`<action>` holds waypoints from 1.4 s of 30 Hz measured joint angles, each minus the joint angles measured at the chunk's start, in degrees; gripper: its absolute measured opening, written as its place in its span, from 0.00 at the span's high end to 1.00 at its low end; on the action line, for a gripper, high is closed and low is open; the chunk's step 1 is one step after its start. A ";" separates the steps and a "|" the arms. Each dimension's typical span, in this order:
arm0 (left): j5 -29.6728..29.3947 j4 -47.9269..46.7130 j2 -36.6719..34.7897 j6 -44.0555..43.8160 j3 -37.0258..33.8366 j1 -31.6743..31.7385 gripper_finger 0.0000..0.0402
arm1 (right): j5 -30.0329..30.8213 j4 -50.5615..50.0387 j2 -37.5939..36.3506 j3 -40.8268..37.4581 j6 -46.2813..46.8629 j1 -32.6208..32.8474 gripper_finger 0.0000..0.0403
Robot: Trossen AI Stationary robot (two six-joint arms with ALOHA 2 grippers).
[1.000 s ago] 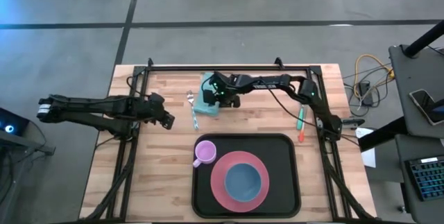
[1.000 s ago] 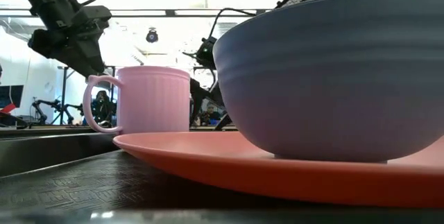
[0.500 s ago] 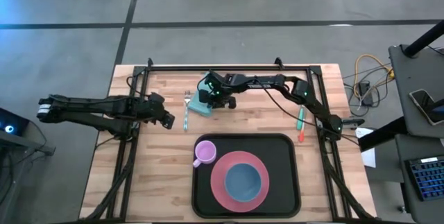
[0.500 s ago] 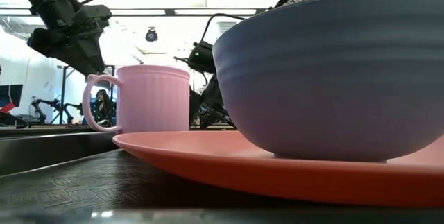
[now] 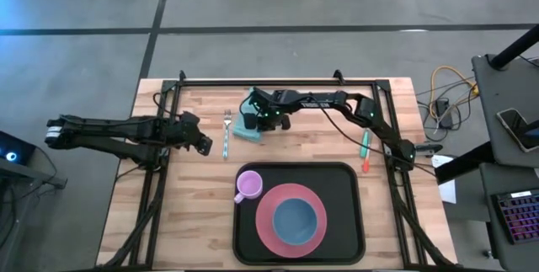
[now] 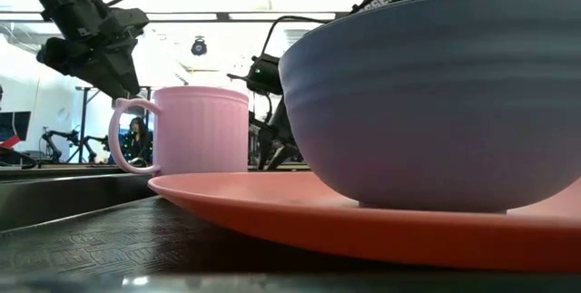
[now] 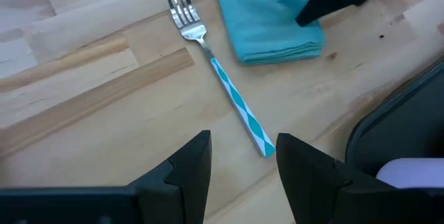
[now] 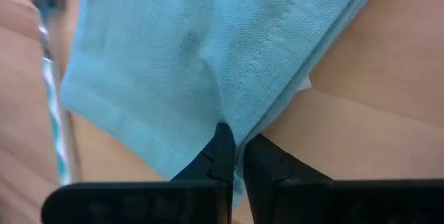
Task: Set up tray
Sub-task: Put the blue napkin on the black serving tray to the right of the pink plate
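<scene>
Right wrist view alone shows the grip: the right pincer (image 8: 236,156) has its two dark fingers pressed together on a pinched fold of the teal napkin (image 8: 208,57), with part of the fork (image 8: 52,99) lying just beside the cloth. The left wrist view gives what that one cannot: the whole fork (image 7: 218,78) on bare wood, tines pointing away from the left pincer (image 7: 239,165), whose fingers stand apart with nothing between them, and the napkin (image 7: 267,19) beyond the fork with the other arm's dark tip on it. Only the high view takes in the whole desk (image 5: 181,213). The low view shows little but the crockery close up: the mug (image 6: 191,130), the plate (image 6: 300,207) and the bowl (image 6: 436,93).

By count: one tray (image 5: 248,234), one pink plate (image 5: 290,220), one blue bowl (image 5: 297,220), one pink mug (image 5: 248,186), one fork (image 5: 226,133), one napkin (image 5: 249,124), and a green and orange utensil (image 5: 365,147) whose kind I cannot tell.

In the high view the tray lies well apart from the right pincer (image 5: 263,121), toward the desk's near edge, and carries the plate with the bowl on it and the mug beside them. The left pincer (image 5: 205,144) hovers near the fork, off the tray's far left corner.
</scene>
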 joint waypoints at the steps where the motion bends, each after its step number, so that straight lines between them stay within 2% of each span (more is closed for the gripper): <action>1: -0.23 0.37 0.00 -0.02 0.00 0.00 0.64 | 0.77 -1.11 -0.46 -0.07 -1.00 0.25 0.97; 5: -0.78 1.53 0.02 0.00 -0.01 0.00 0.64 | 4.07 -7.91 -2.89 -0.31 -6.26 0.90 0.97; 12: -0.97 2.88 0.02 0.00 -0.09 0.00 0.64 | 13.66 -27.60 -5.50 -0.74 -19.75 1.12 0.97; 18: -1.95 4.29 0.02 0.00 -0.45 0.00 0.64 | 15.23 -28.85 -5.92 -0.82 -28.91 1.10 0.94; 22: -1.96 4.48 0.04 0.00 -0.47 0.00 0.64 | 14.61 -29.34 -6.18 -0.82 -35.70 1.34 0.84; 31: -1.95 4.98 0.04 0.00 -0.48 0.00 0.64 | 16.60 -31.49 -9.08 -0.76 -41.55 1.36 0.49; 35: -1.95 5.02 0.04 0.00 -0.48 0.02 0.64 | 20.57 -30.70 -11.91 -0.74 -45.07 1.36 0.37; 38: -1.97 5.07 0.04 0.00 -0.48 0.00 0.64 | 23.53 -26.03 -14.23 -0.65 -52.40 0.85 0.32; 39: -1.98 5.16 0.04 0.04 -0.48 0.00 0.64 | 22.45 -24.02 -14.71 -0.61 -54.76 0.28 0.32; 42: -2.03 5.61 0.04 1.91 -0.48 0.00 0.64 | 13.05 -19.93 -14.67 0.28 -56.93 -3.12 0.32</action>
